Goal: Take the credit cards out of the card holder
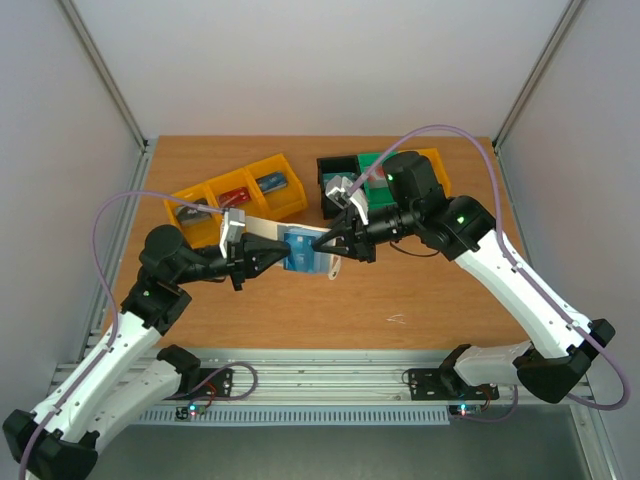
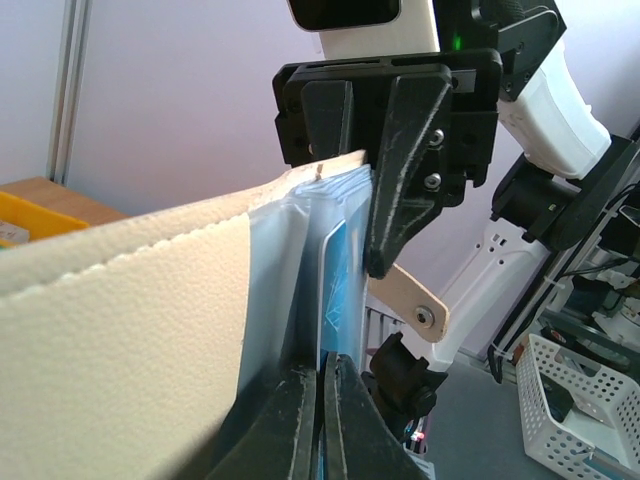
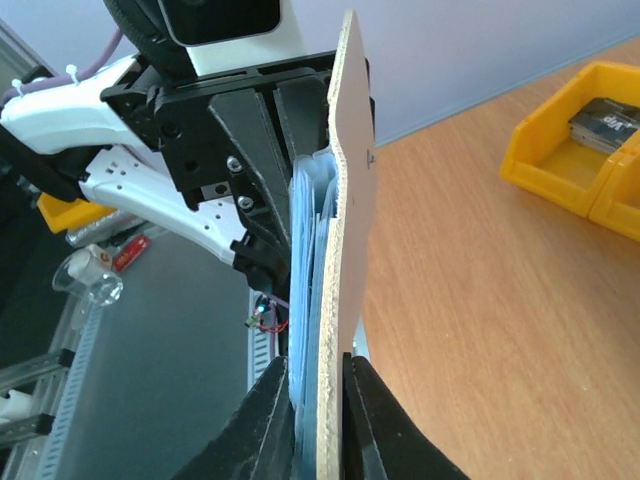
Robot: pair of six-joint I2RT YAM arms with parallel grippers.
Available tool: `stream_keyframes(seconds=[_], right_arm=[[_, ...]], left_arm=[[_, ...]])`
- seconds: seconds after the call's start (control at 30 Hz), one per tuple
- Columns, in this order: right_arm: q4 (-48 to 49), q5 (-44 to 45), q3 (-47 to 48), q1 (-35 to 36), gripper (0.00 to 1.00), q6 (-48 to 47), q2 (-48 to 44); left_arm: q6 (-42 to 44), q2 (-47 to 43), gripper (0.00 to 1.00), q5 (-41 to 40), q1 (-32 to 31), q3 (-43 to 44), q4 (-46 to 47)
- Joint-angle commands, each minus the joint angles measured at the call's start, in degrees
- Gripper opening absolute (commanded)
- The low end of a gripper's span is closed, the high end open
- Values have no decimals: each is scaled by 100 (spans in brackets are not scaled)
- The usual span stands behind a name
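Credit cards (image 1: 298, 250) sit inside the open card holder (image 1: 263, 228).

Credit cards (image 2: 336, 285): thin blue edges & one broad blue face show, the rest is tucked inside the card holder (image 2: 120, 330), so no. of cards can't be told. Left wrist view cuts the holder off at 9 & 6 o'clock. Top view: yellow bins (image 1: 283, 207) at 11 o'clock from the holder, red & blue/grey items inside.
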Motion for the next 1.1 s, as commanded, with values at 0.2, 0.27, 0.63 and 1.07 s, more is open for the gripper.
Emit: stream_keyframes(seconds=[0.2,0.27,0.63,1.07], right_arm=[[-323,-307,-80,-355,4,-79,-195],[-471,-364,1,-365,3,-129,-170],[-637,-251,68,-424,20,-123,-32],[583,-759,-179,-418,28,619,184]], left_arm=[[-125,-54,0,-22,212,-78,335],[-83,-39,0,15,213,-81,340],[47,-9,0,64,222,-105,412],[-19,82,0,39,222,-148,717]])
